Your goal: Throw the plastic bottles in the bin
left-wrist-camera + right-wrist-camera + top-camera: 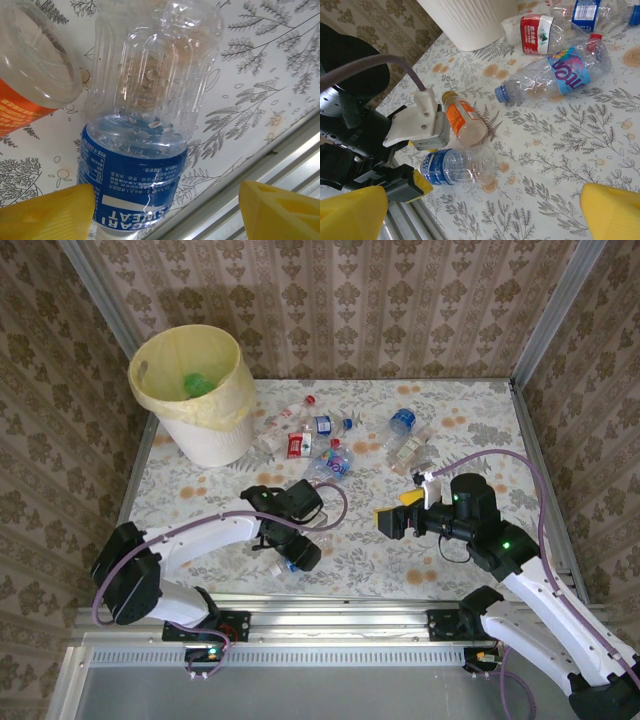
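Note:
A clear plastic bottle with a blue label [135,170] lies on the table near its front edge, below the yellow fingers [45,210] of my left gripper [162,212]. The jaws stand open above it: the bottle lies below the left pad and a gap shows before the right one. An orange-labelled bottle [30,65] lies just beside it. The top view shows this gripper [290,558] low at centre-left. My right gripper [398,510] hovers open with nothing between its fingers [612,210]. The bin [190,390], a white bucket with a yellow liner, stands far left and holds a green bottle [200,385].
Several more bottles lie in a cluster [315,440] right of the bin, among them a red-labelled one [540,32] and a blue-and-pink one [565,70]. Two more [405,435] lie farther right. A metal rail [280,155] borders the table's front edge beside the blue-labelled bottle.

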Tool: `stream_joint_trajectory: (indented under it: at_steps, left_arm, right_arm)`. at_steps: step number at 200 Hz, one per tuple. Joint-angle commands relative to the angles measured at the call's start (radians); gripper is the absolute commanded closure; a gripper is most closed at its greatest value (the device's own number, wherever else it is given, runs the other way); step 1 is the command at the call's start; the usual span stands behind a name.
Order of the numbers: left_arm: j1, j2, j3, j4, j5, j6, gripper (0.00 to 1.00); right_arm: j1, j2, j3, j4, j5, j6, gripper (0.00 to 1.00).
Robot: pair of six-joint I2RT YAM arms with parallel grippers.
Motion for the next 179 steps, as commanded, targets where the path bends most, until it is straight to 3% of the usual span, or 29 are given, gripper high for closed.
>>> stream_joint_trajectory:
  at_steps: [1, 179]
  left_arm:
    - [-0.007, 0.014, -0.011, -0.008, -0.038, -0.014, 0.25]
    - [-0.012, 0.087, -0.064, 0.093, -0.011, -0.03, 0.2]
  right_arm:
    - [0.006, -0.015, 0.028, -0.016, -0.024, -0.013, 0.0]
    - [0.006, -0.014, 0.014, -0.004, -0.024, -0.01, 0.0]
